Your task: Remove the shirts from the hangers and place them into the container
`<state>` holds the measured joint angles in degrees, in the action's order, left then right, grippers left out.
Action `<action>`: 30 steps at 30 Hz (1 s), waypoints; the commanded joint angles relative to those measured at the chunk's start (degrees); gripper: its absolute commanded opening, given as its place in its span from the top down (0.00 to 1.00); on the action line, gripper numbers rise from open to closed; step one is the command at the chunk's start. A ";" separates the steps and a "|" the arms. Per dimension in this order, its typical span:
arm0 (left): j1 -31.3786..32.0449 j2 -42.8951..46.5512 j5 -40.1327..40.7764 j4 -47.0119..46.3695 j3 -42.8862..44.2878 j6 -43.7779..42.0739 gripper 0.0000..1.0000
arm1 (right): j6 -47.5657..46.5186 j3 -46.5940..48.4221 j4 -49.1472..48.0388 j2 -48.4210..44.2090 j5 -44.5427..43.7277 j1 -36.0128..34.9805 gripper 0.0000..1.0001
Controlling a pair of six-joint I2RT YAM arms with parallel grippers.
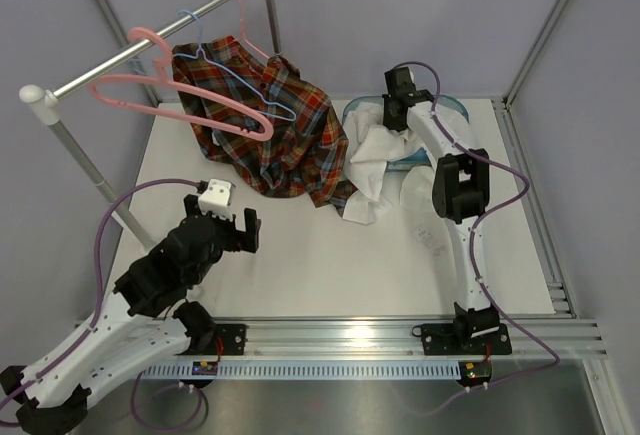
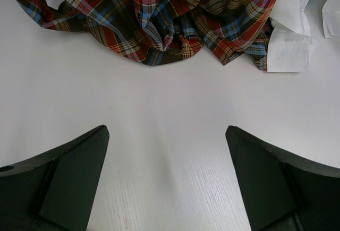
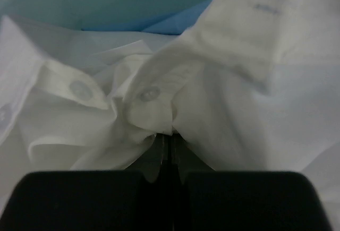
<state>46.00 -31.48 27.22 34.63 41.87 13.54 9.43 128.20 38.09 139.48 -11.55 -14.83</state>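
Observation:
The plaid shirt (image 1: 285,130) (image 2: 159,18) droops from a light blue hanger (image 1: 245,90) on the rail, and its lower part is heaped on the table. Two empty pink hangers (image 1: 165,95) hang beside it. The white shirt (image 1: 372,160) (image 3: 239,98) spills from the teal container (image 1: 458,105) (image 3: 122,2) onto the table. My right gripper (image 1: 396,120) (image 3: 170,135) is shut on a fold of the white shirt near its buttons. Light blue cloth (image 3: 175,23) shows in the tub behind it. My left gripper (image 1: 240,227) (image 2: 166,130) stands open and empty over bare table, in front of the plaid shirt.
The silver rail (image 1: 110,67) runs diagonally at the back left on white-capped posts, one leg (image 1: 95,175) close to my left arm. A white cuff (image 2: 289,40) lies by the plaid hem. The table's right edge meets a metal frame (image 1: 535,205).

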 commanded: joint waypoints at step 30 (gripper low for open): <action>-1.26 0.20 -0.06 -1.59 0.06 -0.27 0.01 | 6.65 -59.24 -17.16 -60.37 7.95 -4.58 0.16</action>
<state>45.04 -31.86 27.05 34.63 41.87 13.52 14.04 77.69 24.56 81.19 -4.93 -14.98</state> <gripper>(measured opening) 0.988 0.824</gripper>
